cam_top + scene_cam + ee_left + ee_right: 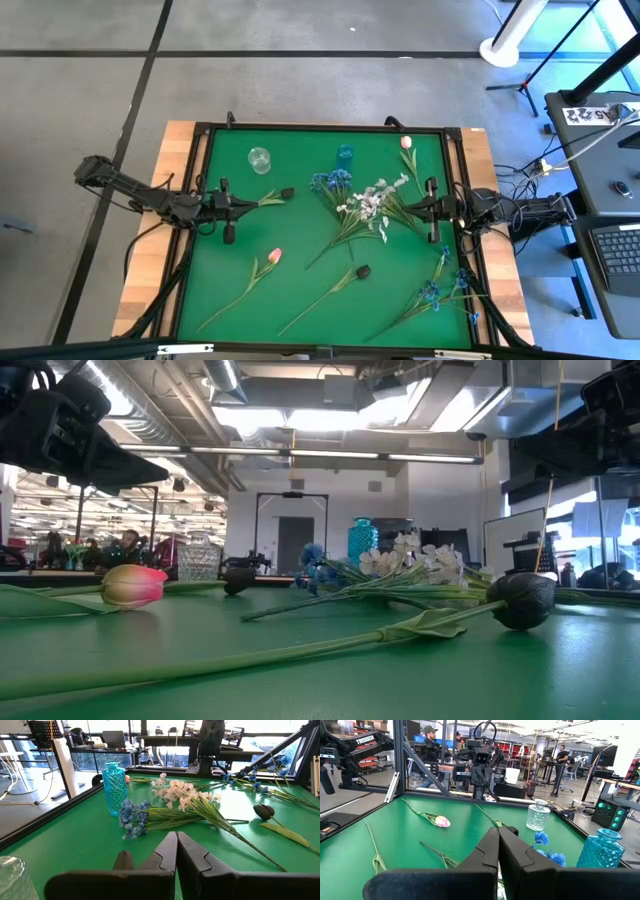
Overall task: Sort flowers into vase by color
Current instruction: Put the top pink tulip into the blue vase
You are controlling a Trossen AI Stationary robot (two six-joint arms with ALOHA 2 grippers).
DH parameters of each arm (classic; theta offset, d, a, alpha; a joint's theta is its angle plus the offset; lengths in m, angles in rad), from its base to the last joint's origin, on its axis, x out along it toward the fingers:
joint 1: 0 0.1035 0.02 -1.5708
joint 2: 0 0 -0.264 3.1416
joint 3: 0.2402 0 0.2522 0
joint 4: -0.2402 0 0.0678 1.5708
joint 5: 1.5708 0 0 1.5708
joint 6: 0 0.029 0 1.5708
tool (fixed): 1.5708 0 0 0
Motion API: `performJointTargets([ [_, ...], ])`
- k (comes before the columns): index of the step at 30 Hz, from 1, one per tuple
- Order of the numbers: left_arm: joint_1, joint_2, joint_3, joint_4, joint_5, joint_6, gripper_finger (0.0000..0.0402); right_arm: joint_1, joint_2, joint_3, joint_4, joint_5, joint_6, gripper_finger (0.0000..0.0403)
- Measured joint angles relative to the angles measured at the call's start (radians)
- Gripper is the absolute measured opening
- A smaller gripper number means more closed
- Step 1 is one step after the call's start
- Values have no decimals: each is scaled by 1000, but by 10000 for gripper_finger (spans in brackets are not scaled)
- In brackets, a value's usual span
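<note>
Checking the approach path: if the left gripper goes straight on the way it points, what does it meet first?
Probably the blue flower cluster, lying just ahead of the shut left gripper, with the white blossoms behind it. The blue vase stands off to one side. Depth is unclear; it might pass above the flowers.

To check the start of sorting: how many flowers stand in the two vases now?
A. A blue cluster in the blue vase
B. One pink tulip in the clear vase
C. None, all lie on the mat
C: the clear vase and the blue vase hold no stems.
</note>
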State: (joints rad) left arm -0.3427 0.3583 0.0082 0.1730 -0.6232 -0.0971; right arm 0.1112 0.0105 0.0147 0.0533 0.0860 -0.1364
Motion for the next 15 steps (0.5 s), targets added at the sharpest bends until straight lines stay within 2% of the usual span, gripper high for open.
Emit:
performJointTargets([
  [15, 0, 0, 0, 0, 0, 0, 0, 0, 0, 0, -1, 35, -27, 5],
])
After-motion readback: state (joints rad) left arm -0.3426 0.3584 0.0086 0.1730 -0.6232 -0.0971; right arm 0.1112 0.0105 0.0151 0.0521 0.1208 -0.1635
